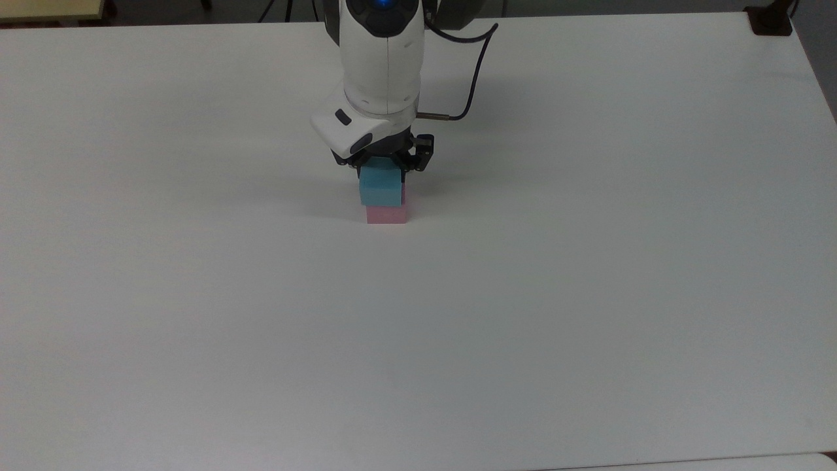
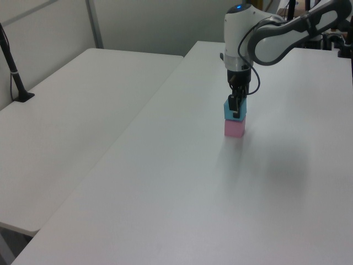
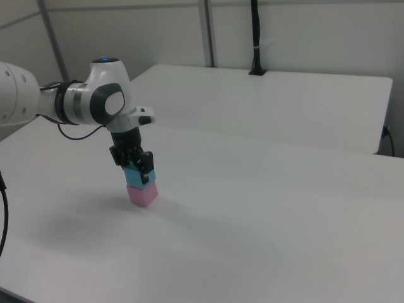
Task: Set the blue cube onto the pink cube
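The blue cube (image 1: 380, 188) (image 2: 230, 111) (image 3: 135, 177) sits directly on top of the pink cube (image 1: 386, 215) (image 2: 234, 129) (image 3: 142, 194), which rests on the white table (image 1: 523, 294). In the top view the blue cube is shifted slightly left of the pink one. My gripper (image 1: 382, 171) (image 2: 235, 108) (image 3: 137, 168) reaches straight down from the white arm and is shut on the blue cube, its black fingers clamping the cube's sides.
A black cable (image 1: 474, 72) loops from the arm's wrist. A second white table (image 2: 77, 110) stands beside this one, with a black post (image 2: 14, 72) clamped at its edge. A dark clamp (image 1: 770, 19) sits on the top view's far right corner.
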`<state>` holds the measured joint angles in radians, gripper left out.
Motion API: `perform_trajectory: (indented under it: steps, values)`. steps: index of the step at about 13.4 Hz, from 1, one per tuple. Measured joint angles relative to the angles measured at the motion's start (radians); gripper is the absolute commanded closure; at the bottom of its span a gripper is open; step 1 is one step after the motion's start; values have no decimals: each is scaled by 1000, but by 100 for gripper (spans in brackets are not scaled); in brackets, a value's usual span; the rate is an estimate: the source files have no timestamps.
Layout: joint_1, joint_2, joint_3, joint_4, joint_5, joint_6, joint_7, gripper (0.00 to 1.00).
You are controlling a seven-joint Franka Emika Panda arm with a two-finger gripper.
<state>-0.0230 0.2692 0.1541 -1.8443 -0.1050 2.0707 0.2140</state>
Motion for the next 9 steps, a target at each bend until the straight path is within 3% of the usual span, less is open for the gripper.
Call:
perform_trajectory:
  steps: [7, 9]
  values:
    - [-4, -3, -2, 20, -5, -1, 16, 0]
    - [-24, -26, -3, 104, -5, -122, 36, 0]
